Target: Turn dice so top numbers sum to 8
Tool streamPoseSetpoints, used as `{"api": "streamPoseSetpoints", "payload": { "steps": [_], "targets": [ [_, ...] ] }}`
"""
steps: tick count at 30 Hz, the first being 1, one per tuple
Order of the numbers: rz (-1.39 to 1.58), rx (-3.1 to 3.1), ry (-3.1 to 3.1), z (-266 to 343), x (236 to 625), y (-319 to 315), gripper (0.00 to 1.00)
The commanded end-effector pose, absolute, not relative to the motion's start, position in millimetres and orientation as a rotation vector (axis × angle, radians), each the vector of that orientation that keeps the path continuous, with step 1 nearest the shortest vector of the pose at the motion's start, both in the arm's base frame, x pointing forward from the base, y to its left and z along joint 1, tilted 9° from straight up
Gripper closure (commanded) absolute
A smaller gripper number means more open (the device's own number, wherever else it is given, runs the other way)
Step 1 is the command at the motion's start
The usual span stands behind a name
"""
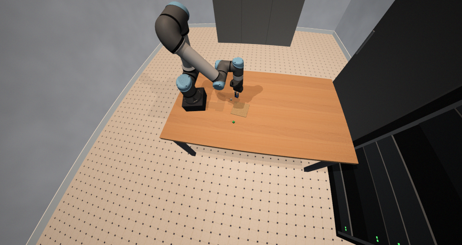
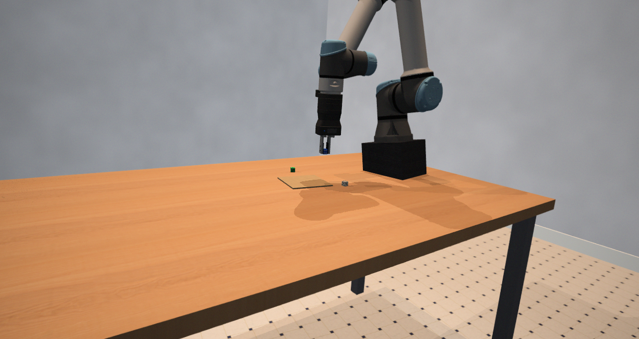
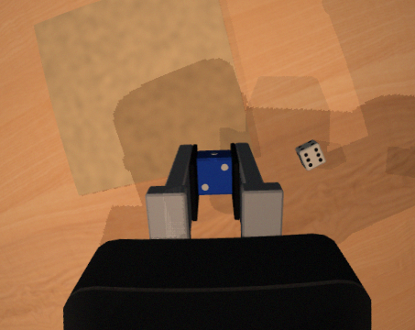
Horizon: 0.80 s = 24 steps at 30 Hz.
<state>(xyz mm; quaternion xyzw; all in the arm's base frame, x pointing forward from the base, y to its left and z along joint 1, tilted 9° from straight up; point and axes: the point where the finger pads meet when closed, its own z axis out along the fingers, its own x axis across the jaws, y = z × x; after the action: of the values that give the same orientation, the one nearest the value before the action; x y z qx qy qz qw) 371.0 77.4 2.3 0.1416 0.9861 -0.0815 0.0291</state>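
Note:
My gripper (image 1: pixel 236 96) (image 2: pixel 325 152) (image 3: pixel 214 167) is shut on the blue die (image 3: pixel 213 177) and holds it above the table. The blue die's face toward the wrist camera shows two white pips. The white die (image 1: pixel 231 99) (image 2: pixel 344 183) (image 3: pixel 311 156) lies on the table beside the mat, with six black pips on top. The green die (image 1: pixel 233 121) (image 2: pixel 292 169) lies on the table on the other side of the mat; its pips are too small to read. The tan mat (image 1: pixel 240 112) (image 2: pixel 298 182) (image 3: pixel 74 115) lies flat on the table with no die on it.
The wooden table (image 1: pixel 290 114) (image 2: pixel 178 229) carries the arm's black base block (image 1: pixel 194 104) (image 2: pixel 393 158), to the left of the mat in the top view. Shadows of the arm fall over part of the mat and around the white die.

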Motion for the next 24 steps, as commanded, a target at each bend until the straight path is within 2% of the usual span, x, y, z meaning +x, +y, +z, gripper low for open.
{"api": "streamPoseSetpoints", "payload": {
  "steps": [1,9,24],
  "targets": [
    [-0.241,0.198,3.077,7.4,369.1,53.8,0.66],
    [-0.249,-0.052,3.095,11.4,365.0,30.9,0.66],
    [-0.250,-0.105,3.096,12.1,363.9,26.3,0.66]
  ]
}}
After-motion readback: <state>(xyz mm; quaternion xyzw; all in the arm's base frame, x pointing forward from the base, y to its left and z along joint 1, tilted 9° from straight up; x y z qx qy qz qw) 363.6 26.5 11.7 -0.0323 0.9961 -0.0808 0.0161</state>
